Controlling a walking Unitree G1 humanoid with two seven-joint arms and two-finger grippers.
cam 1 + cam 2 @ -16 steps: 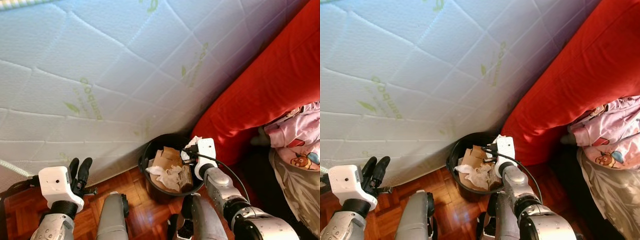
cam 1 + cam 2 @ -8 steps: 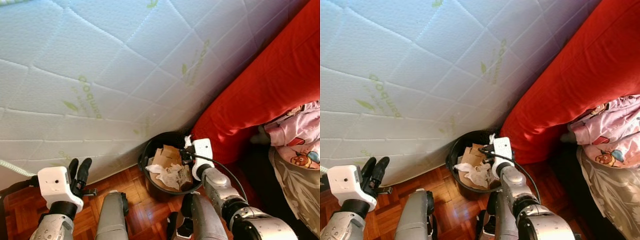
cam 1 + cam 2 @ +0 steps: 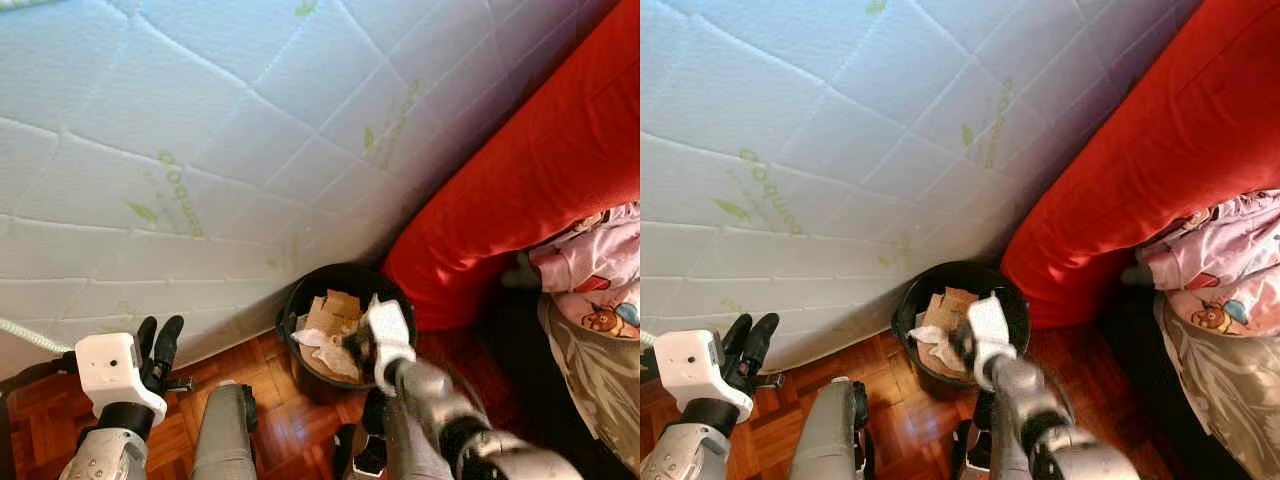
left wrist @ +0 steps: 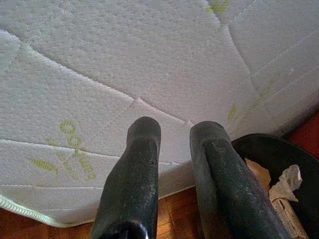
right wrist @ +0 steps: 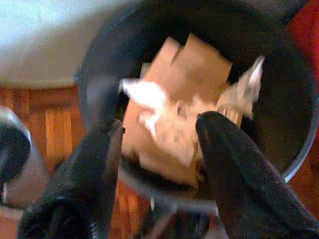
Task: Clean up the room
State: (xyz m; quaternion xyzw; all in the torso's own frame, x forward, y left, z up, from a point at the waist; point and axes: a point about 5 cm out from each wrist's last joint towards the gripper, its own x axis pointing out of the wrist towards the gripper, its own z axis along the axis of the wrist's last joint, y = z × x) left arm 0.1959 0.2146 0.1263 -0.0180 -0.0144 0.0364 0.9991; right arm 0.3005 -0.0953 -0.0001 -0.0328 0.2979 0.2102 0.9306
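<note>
R gripper (image 5: 159, 134) lowered, over bin (image 3: 300, 300)

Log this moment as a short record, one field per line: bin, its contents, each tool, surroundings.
bin: black bin on wood floor, against white mattress
contents: cardboard, crumpled tissue
right tool: open, empty, over the bin, blurred
left tool: fingers slightly apart, empty, beside the mattress
surroundings: red cushion, pink printed cloth
</note>
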